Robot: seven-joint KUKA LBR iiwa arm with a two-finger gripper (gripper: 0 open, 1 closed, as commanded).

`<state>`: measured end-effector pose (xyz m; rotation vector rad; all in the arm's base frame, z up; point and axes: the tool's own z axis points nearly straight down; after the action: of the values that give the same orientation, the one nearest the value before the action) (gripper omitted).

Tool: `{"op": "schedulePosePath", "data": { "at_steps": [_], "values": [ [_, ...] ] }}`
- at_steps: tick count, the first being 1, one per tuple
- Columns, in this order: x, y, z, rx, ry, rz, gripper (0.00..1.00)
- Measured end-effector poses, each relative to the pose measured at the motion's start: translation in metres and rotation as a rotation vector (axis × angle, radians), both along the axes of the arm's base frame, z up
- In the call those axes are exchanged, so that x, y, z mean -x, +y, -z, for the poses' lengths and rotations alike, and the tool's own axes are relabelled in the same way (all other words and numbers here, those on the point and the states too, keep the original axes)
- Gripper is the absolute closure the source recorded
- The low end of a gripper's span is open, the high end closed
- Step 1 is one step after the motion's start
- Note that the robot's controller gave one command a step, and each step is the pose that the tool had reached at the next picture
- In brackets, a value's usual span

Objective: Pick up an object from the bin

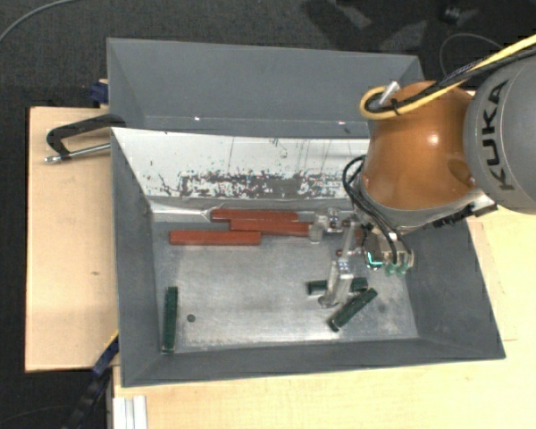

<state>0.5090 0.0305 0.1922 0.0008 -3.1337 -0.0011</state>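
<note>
My gripper [344, 278] hangs low over the bin's right side, just below the orange cover. Right under it lie a few dark green sticks: a long one [353, 310] lies slanted at the front, a short piece [319, 287] is on its left, and another [362, 284] is on its right. The gripper's tip stands among these pieces, close to or touching them. Whether any stick is between its tips I cannot tell.
Red-brown bars lie toward the back wall: one [214, 237] on the left, two more [261, 215] beside it. A lone dark green stick [169, 318] stands along the front left corner, with a small dark speck [190, 319] next to it.
</note>
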Motion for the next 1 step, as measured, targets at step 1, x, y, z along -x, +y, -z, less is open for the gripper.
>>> {"op": "schedulePosePath", "data": {
  "at_steps": [1],
  "values": [
    [0.0093, -0.038, 0.0936, 0.001, 0.0, 0.083, 0.0]
  ]
}}
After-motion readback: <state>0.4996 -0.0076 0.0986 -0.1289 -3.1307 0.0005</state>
